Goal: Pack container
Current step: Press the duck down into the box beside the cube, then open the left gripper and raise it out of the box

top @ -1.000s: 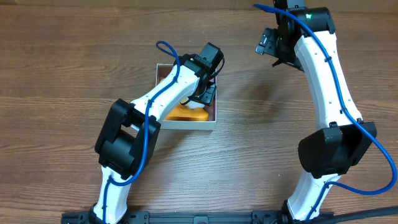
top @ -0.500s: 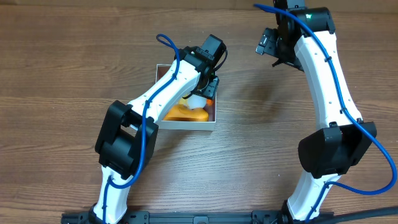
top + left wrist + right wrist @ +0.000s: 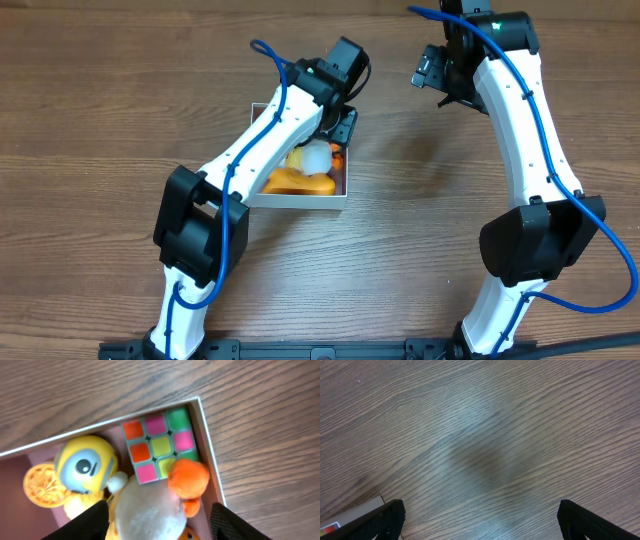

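One fuzzy white plush (image 3: 150, 515), one gridded cube (image 3: 160, 442) inside square container (image 3: 207, 435)

Two robot arms wear one livery: glossy white tubular links joined by bulky matte-black housings. On the left arm (image 3: 262, 150), a thin blue cable (image 3: 237, 225) runs along the outside in loose loops past a boxy black elbow housing (image 3: 195, 225). The right arm (image 3: 522, 130) carries a matching cable (image 3: 563, 165), a rounded black joint housing (image 3: 540, 240) and a small green light (image 3: 497, 22) on its black upper casing. In the wrist cameras, the fingers of the left gripper (image 3: 157, 510) and the right gripper (image 3: 480, 507) are plain, angular and matte black.
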